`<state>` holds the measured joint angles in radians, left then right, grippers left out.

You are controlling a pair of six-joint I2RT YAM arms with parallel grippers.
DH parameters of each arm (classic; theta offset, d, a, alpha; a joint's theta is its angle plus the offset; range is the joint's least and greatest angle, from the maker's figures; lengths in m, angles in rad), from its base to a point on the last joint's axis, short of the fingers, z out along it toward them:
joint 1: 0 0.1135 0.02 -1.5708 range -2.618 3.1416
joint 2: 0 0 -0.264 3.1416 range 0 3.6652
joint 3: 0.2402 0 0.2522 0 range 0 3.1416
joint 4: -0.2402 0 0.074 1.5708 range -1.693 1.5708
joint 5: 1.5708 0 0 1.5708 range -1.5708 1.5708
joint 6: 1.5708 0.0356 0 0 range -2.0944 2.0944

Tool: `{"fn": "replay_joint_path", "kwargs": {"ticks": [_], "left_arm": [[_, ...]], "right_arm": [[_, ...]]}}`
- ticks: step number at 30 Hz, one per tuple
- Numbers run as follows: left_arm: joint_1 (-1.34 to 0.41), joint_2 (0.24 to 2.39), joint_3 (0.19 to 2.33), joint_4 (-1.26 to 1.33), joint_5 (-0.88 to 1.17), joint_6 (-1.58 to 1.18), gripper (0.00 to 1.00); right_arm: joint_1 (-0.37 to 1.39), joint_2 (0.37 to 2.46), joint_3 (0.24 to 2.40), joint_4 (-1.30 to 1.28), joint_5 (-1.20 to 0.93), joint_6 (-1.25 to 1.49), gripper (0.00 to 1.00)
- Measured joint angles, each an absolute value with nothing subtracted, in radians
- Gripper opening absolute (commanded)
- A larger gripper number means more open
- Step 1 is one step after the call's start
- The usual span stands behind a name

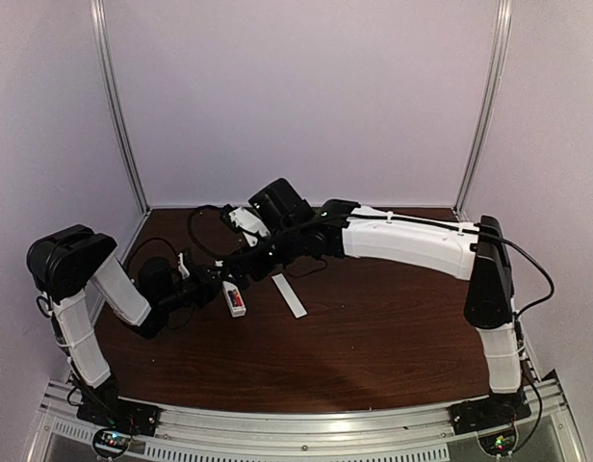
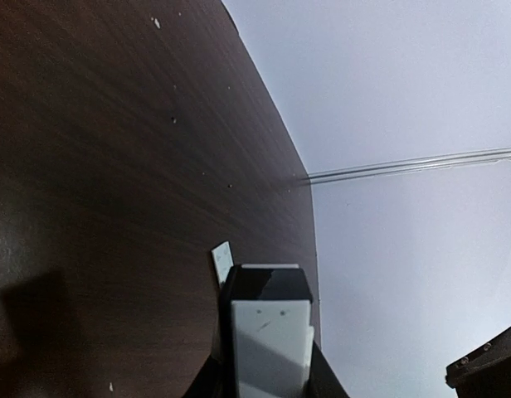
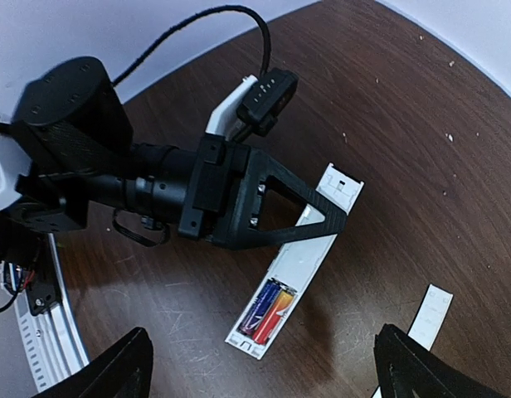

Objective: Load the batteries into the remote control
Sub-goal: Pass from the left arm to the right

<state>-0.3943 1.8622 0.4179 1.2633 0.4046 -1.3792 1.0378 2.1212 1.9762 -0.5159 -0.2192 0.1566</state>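
Dark worktop (image 1: pixel 393 337) lies bare on the right. Left of centre, the left tool (image 3: pixel 320 220) clamps the remote control (image 3: pixel 304 261), hiding its middle; batteries (image 3: pixel 268 308) fill its exposed slot. The right tool (image 3: pixel 264 369) gapes wide, empty.

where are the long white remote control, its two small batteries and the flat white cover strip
remote control (image 3: pixel 299 264), right wrist view, bare middle
batteries (image 3: pixel 269 308), right wrist view, middle
cover strip (image 1: pixel 289 295), top view, middle

White remote control (image 3: pixel 312 255) lies flat, both batteries (image 3: pixel 268 308) seated in its slot
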Motion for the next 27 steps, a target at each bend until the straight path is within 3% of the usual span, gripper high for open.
{"fn": "replay_joint_path", "kwargs": {"ticks": [6,20,24,27], "left_arm": [[-0.438,1.86,0.408,1.274,0.373,-1.39,0.0],[-0.47,1.812,0.419,1.285,0.317,-1.374,0.0],[-0.487,1.794,0.429,1.286,0.306,-1.363,0.0],[-0.498,1.784,0.436,1.287,0.302,-1.358,0.0]], "right_arm": [[1.05,2.23,2.031,-0.622,-0.149,0.143,0.93],[1.06,2.251,2.04,-0.663,-0.142,0.15,0.89],[1.061,2.268,2.04,-0.655,-0.141,0.165,0.79],[1.061,2.281,2.04,-0.654,-0.134,0.171,0.64]]}}
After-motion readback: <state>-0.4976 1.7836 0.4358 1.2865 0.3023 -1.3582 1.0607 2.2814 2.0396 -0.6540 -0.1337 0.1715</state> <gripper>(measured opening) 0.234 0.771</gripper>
